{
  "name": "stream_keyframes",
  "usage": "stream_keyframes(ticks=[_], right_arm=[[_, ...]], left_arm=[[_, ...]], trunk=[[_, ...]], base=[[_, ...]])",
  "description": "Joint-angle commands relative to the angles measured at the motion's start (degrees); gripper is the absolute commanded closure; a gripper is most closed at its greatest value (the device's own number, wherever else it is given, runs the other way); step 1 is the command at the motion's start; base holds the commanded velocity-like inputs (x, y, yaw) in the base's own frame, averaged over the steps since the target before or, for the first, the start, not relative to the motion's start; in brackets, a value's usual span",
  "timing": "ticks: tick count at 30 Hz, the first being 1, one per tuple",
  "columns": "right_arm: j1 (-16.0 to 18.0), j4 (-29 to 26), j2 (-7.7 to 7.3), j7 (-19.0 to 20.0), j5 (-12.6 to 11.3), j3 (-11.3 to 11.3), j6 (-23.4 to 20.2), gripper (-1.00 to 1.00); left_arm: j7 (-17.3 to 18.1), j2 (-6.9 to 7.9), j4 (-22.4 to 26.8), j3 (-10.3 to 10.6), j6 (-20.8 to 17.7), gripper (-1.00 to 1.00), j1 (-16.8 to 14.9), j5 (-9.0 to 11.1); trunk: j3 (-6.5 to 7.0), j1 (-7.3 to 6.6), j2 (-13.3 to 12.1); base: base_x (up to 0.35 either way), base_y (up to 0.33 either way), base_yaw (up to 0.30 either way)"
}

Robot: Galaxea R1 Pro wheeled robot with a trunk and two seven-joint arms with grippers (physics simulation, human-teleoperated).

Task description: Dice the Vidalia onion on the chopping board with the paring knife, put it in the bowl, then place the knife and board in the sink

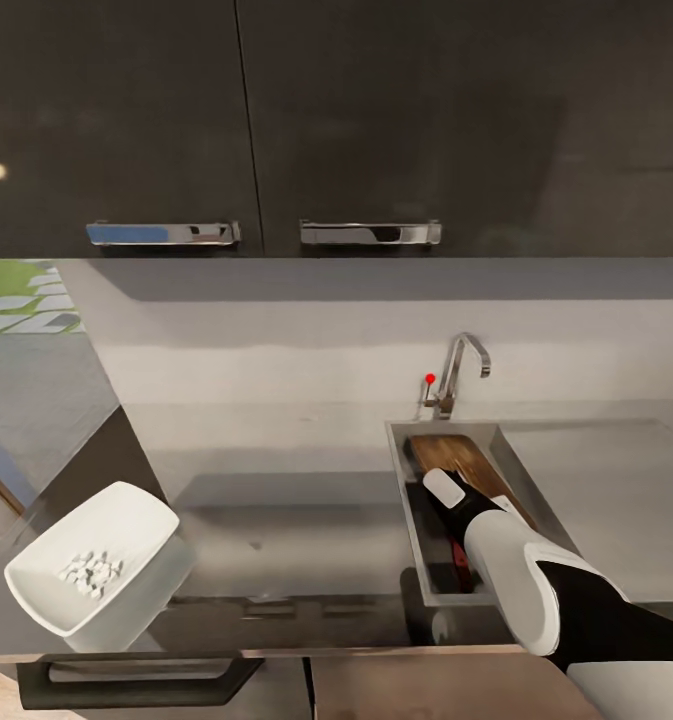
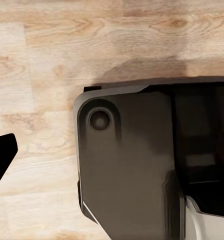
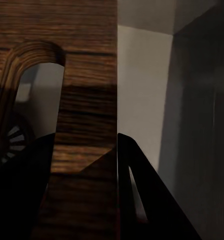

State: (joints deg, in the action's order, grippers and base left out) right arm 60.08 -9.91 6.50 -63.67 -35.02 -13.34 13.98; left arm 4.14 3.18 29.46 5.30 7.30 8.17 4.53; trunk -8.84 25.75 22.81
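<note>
Board (image 1: 454, 455) leans inside sink (image 1: 412, 520), knife (image 1: 458, 574) below | your right hand (image 3: 84, 200) pinches board's edge by the slot | last step: spread fingers, lift clear.

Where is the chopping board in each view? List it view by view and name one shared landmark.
Head view: the chopping board leans inside the sink, below the tap.
Right wrist view: close up, its handle slot towards the picture's left.
Left wrist view: pale wooden floor and the robot's dark base instead.
Shared landmark: the sink's grey wall.
</note>
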Motion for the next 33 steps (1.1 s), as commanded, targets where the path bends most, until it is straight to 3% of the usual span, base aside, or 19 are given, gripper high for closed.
stream_keyframes(ticks=[1, 11, 17, 33], right_arm=[[0.0, -0.1, -0.01, -0.1, -0.3, 0.1, 0.3, 1.00], [0.0, 0.5, -0.04, 0.0, -0.1, 0.2, 0.4, 1.00], [0.0, 0.8, -0.08, 2.0, 2.9, 0.2, 0.3, 1.00], [-0.1, 2.2, -0.34, 2.0, 3.2, 0.2, 0.4, 1.00]], left_arm=[[0.0, 0.07, 0.1, 0.3, 0.1, -1.00, 0.0, 0.5], [0.0, 0.07, 0.0, 0.3, 0.1, -1.00, 0.0, 0.5], [0.0, 0.07, 0.0, 0.3, 0.1, -1.00, 0.0, 0.5], [0.0, 0.07, 0.0, 0.3, 0.1, -1.00, 0.0, 0.5]], trunk=[[-0.11, 0.03, 0.1], [-0.54, 0.03, 0.1], [-0.55, 0.03, 0.1], [-1.49, 0.03, 0.1]], base=[[0.000, 0.000, 0.000], [0.000, 0.000, 0.029], [0.000, 0.000, 0.000], [0.000, 0.000, 0.000]])
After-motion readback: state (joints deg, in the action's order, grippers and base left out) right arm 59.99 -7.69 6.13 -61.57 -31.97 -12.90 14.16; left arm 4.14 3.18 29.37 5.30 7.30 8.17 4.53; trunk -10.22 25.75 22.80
